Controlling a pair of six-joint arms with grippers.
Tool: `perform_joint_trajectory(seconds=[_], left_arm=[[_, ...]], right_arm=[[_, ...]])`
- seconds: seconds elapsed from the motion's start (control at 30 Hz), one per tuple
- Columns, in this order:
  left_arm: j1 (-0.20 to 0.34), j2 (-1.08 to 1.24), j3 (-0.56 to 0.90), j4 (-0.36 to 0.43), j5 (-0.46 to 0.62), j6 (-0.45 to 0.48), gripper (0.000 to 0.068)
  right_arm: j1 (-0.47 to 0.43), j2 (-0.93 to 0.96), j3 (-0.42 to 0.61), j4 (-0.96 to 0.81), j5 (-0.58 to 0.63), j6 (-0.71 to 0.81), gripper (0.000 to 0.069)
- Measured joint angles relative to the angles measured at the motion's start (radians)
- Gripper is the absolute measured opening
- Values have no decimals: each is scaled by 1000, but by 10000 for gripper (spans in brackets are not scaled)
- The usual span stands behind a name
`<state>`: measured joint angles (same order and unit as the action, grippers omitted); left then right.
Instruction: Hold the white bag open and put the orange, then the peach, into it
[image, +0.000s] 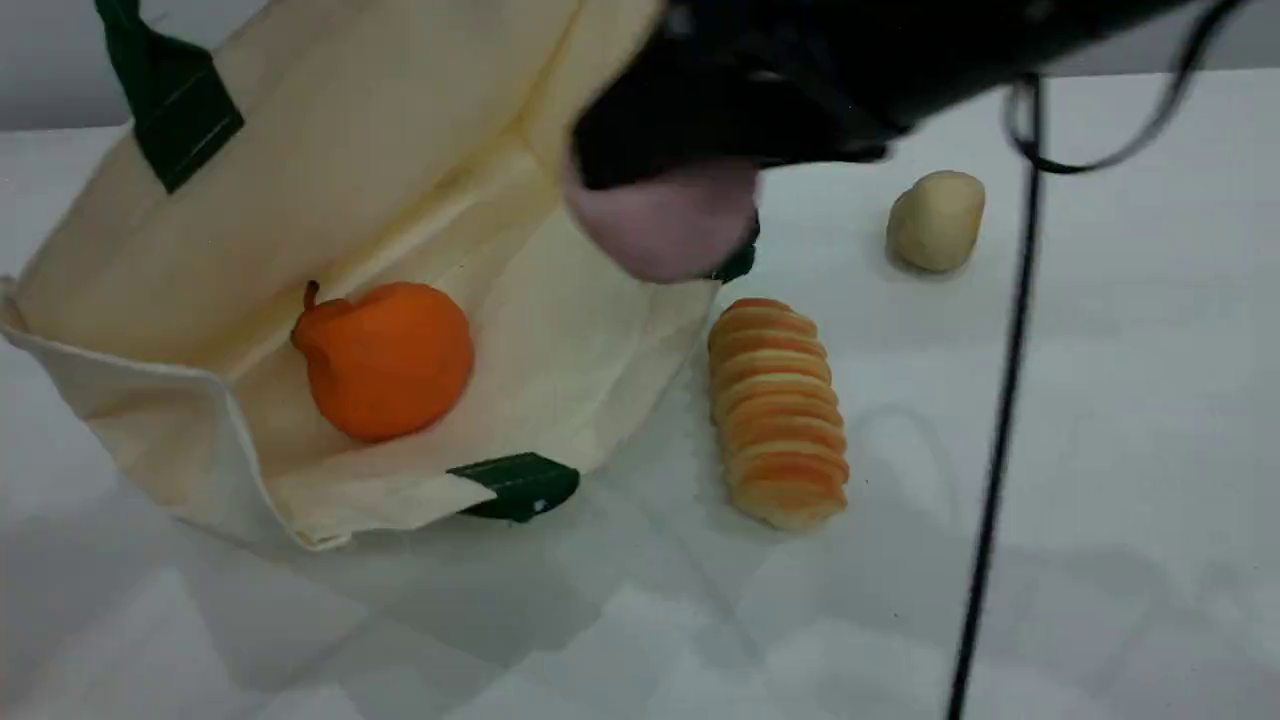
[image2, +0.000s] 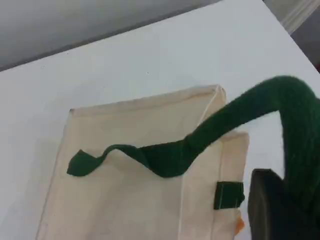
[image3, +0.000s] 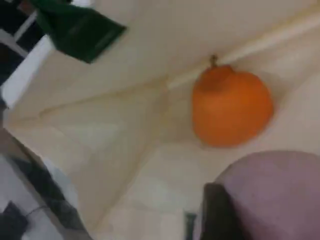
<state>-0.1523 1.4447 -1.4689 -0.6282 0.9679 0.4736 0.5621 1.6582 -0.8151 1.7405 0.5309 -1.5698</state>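
One fruit is already lodged in the bag, and a second is carried at its mouth.

The orange (image: 385, 360) is seen lying on the inner cloth of the white bag (image: 300, 180), whose mouth is lifted open. The peach (image: 665, 220) is clamped in the right tool (image: 700, 130) just above the bag's right edge, not yet inside. A green handle (image2: 240, 117) is pinched in the closed left tool (image2: 272, 210), by which the upper side of the bag is held up. A ridged bread loaf (image: 778, 412) is laid on the worktop (image: 1100, 450) just beside the bag, and a tan lump (image: 936, 220) farther right.
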Motion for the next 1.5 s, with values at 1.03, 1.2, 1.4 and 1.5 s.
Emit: perform_joint_trajectory(seconds=[1.03, 1.2, 1.4, 1.5], left_arm=[[0, 3, 0, -7, 14, 0, 57], [0, 3, 0, -7, 15, 1, 57], [0, 3, 0, -6, 18, 12, 57], [0, 9, 0, 0, 14, 16, 57]], right_arm=[[137, 408, -421, 3, -44, 0, 513], [136, 402, -420, 3, -34, 0, 535], [113, 350, -419, 1, -25, 0, 537], [75, 288, -419, -69, -16, 14, 537]])
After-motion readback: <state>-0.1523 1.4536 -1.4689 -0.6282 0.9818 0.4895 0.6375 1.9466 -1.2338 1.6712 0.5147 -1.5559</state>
